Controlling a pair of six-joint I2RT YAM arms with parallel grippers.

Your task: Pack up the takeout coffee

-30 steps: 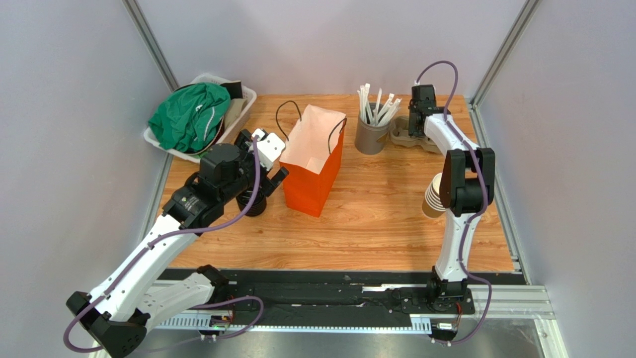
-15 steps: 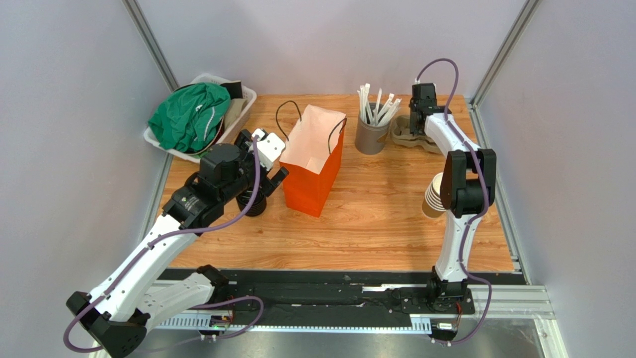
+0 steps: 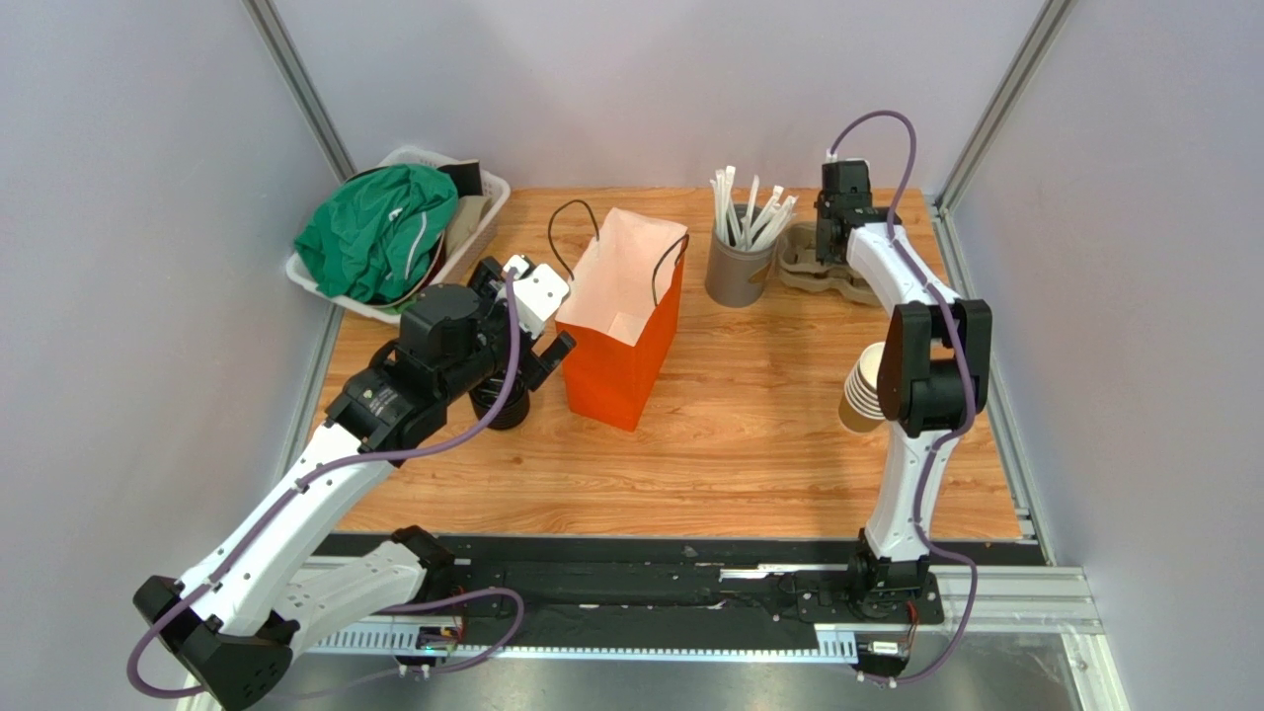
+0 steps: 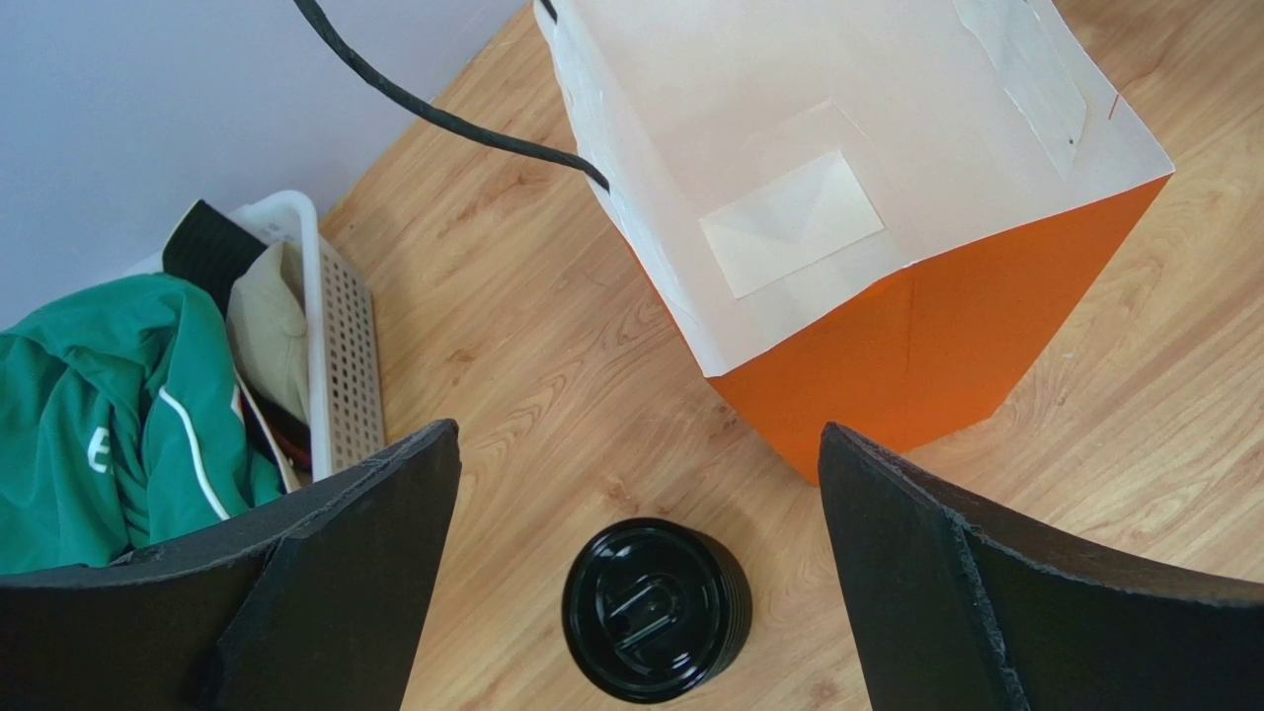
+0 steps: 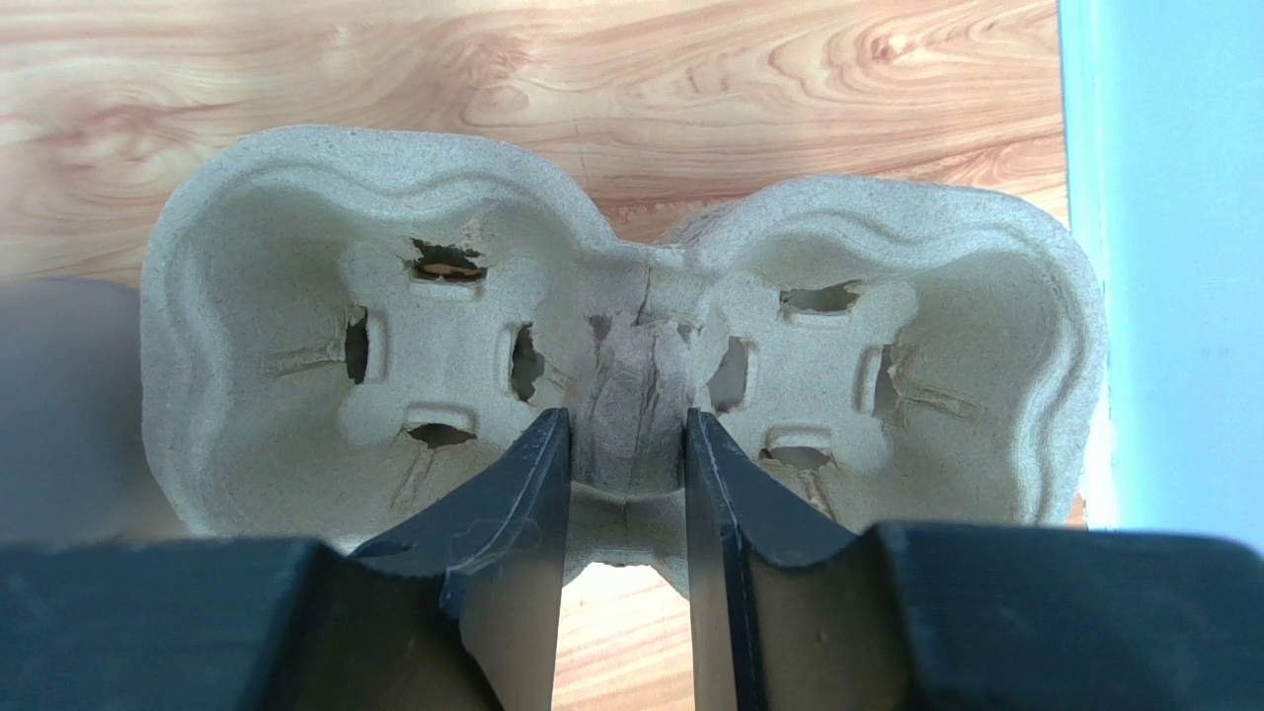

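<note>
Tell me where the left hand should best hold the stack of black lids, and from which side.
Take the stack of black lids by its round sides near the top, coming straight down from above: it stands upright, and the open left hand has one finger on each side of it.

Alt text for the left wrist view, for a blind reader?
The open left gripper hangs over a stack of black lids on the wooden table. Beyond stands an open orange paper bag; at left, a white basket holds green clothing.

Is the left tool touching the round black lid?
Apart. The left wrist view shows bare wood between the round black plastic lid and both fingers of the left tool.
</note>
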